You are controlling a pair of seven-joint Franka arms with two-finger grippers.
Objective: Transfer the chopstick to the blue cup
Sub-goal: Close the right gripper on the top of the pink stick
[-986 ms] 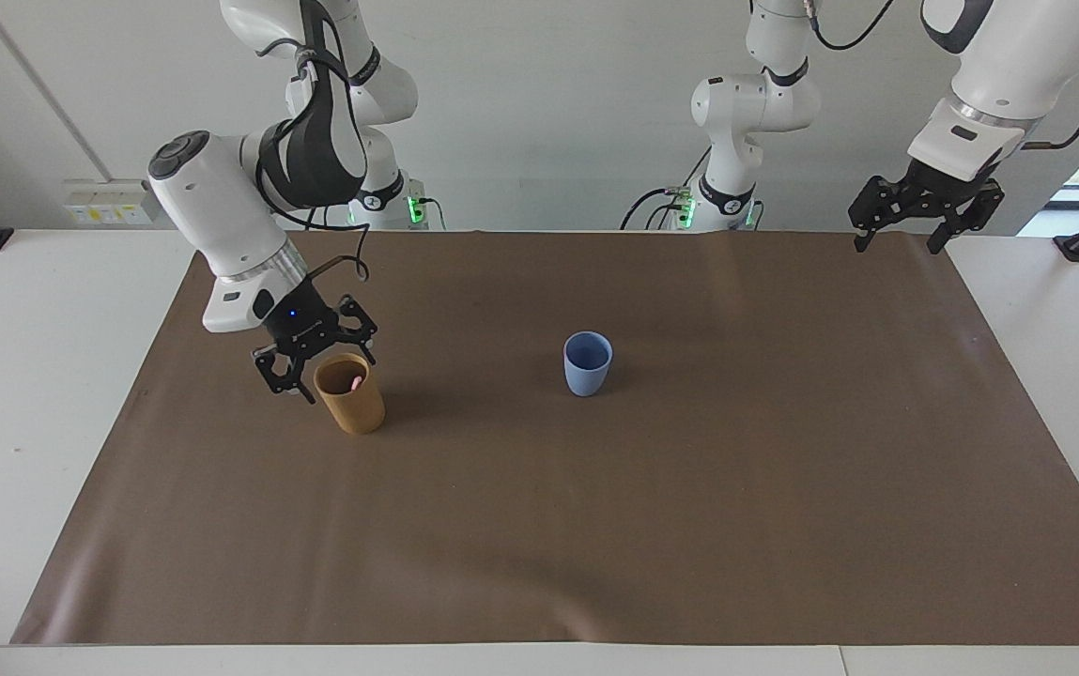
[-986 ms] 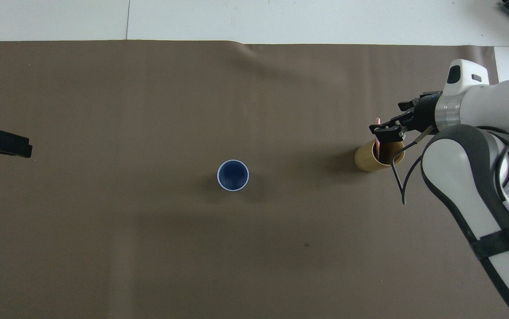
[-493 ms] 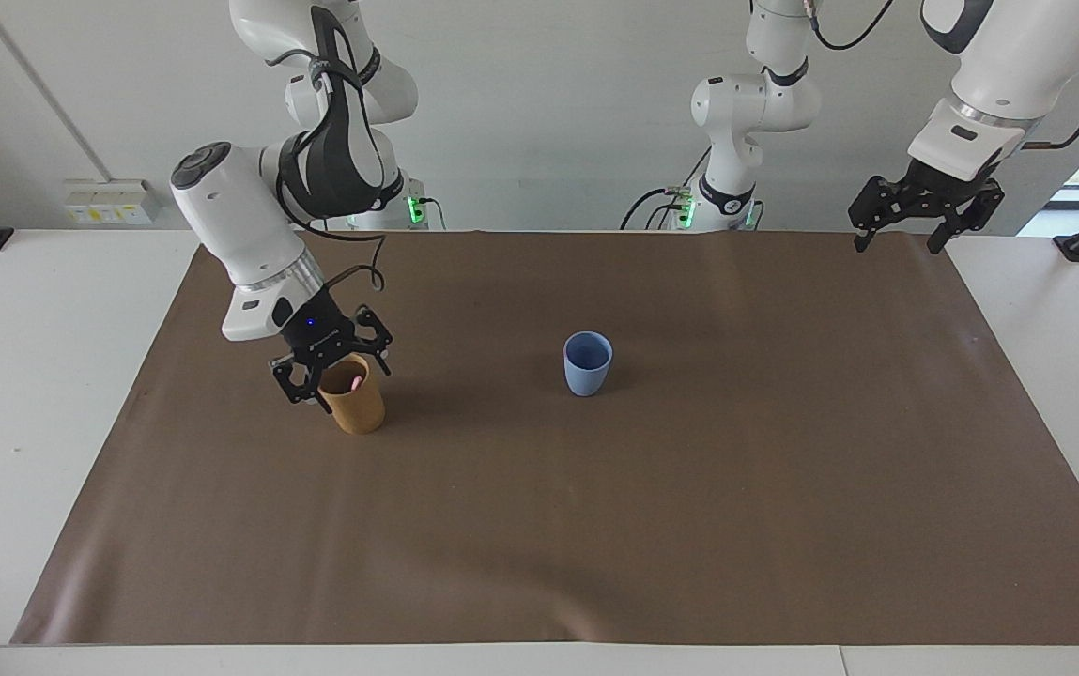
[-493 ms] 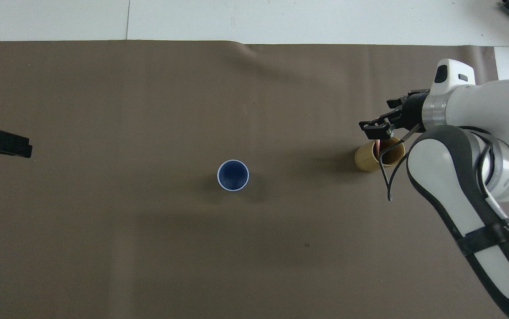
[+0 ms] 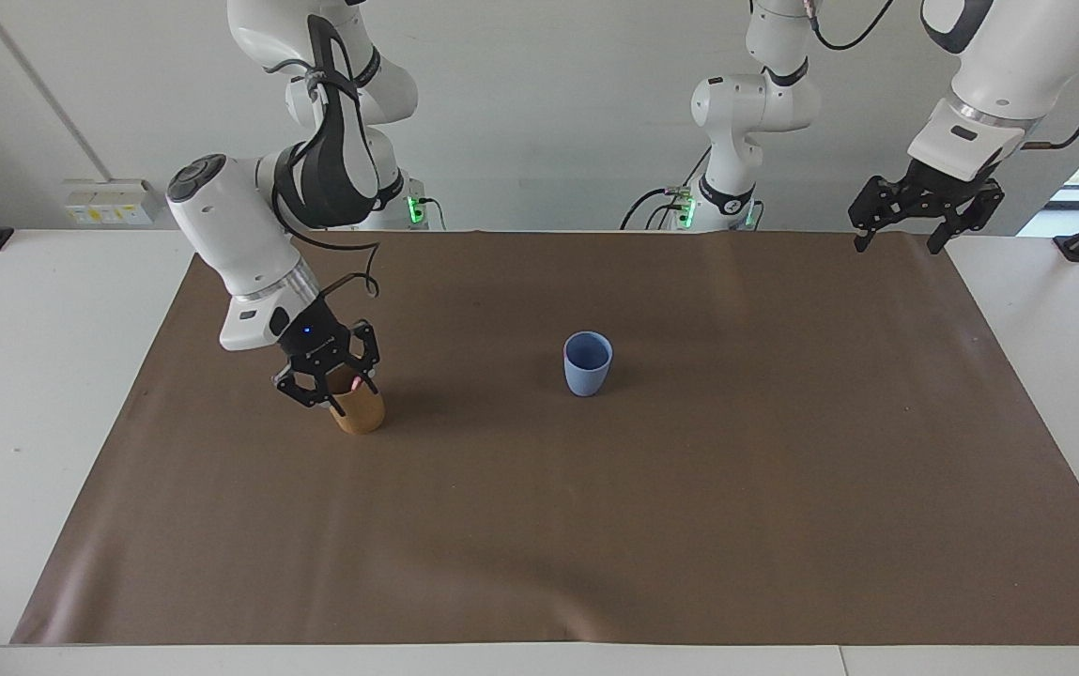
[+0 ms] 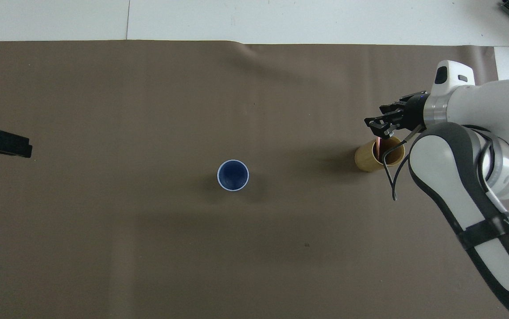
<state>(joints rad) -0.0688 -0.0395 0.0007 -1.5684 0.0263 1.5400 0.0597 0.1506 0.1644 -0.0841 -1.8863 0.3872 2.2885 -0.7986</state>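
Your right end effector, grip state unclear, sits at the pale-pink chopstick in the tan cylindrical cup; your left end effector waits released over the desk's corner.

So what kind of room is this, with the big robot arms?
Probably a robot lab. Two white arms stand at a table under a brown mat, a wall socket strip sits nearby, and only a blue cup and tan cup are set out.

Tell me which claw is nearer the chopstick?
Right. The right claw is at the chopstick in the tan cup; the left claw waits over the mat's corner at the left arm's end.
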